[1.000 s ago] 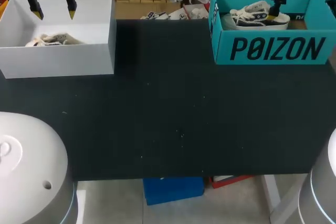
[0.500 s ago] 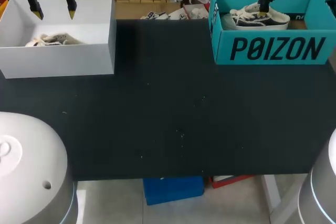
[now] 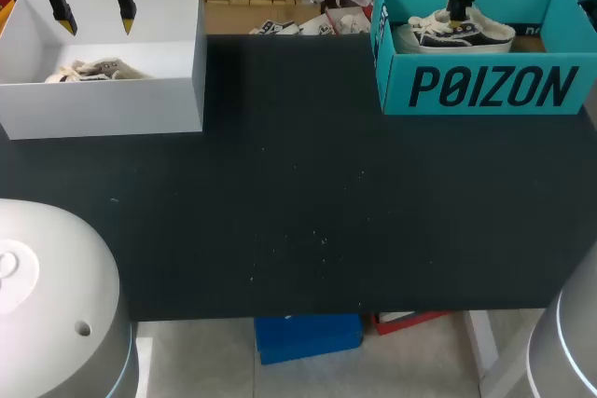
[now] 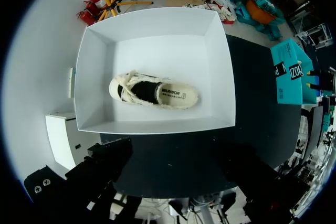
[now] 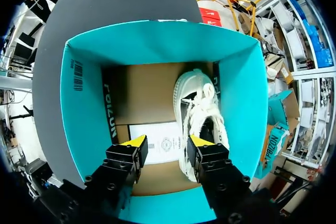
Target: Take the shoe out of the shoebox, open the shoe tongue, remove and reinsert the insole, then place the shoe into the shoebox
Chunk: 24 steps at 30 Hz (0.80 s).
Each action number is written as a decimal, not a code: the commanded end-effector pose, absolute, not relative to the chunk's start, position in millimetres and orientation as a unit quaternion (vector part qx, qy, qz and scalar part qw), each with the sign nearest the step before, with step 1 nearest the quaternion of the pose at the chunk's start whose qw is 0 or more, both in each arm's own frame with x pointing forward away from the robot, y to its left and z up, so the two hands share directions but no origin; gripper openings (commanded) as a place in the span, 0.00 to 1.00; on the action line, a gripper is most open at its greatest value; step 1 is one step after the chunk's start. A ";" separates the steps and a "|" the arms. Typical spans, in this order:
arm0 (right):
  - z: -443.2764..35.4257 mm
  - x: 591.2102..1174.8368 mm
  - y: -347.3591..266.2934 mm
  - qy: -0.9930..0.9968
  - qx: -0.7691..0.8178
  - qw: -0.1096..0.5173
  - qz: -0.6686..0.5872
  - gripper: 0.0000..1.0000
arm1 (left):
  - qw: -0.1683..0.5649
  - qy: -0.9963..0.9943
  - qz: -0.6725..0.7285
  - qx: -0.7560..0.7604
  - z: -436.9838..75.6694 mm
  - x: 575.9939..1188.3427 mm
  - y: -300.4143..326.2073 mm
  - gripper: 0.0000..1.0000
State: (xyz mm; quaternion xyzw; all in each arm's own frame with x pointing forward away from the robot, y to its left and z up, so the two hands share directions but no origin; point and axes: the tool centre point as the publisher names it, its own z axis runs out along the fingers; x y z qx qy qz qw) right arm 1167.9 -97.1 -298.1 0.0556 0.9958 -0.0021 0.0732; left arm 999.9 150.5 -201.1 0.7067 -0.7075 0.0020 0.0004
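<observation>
- Because the right gripper [image 5: 168, 142] hangs spread and empty inside the teal shoebox [image 3: 485, 89], at about 1 o'clock on the table [image 3: 308, 202], its aim matters most: one yellow tip sits over the shoe [image 5: 202, 111] and the other over the paper sheet [image 5: 157, 137] on the box floor. A straight descent from here would likely press a tip into the laces rather than straddle the shoe
- If the jaws close from that offset, they may catch only a lace or the thin edge of the collar. Such a hold looks weak, so the shoe could swing, twist or drop back on the way up
- The shoe lies close along one box wall, toe pointing away from the gripper, and little room shows beside the sole. A finger sent down on that side could wedge against the wall or snag its rim
- The box looks like light cardboard and nothing appears to hold it down, so a snag or a tilted lift could drag it toward the table edge at 1 o'clock
- The left gripper [image 3: 94, 20], also spread and holding nothing, hangs over the white box [image 3: 103, 109] at 11 o'clock, where a second shoe [image 4: 155, 91] lies. It is well apart from the right arm, so a clash seems unlikely for now
</observation>
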 end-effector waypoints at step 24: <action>-364.3 1216.4 -150.7 0.996 0.077 0.034 -0.015 0.37 | 0.000 -0.707 0.001 0.707 -200.4 999.8 150.3 1.00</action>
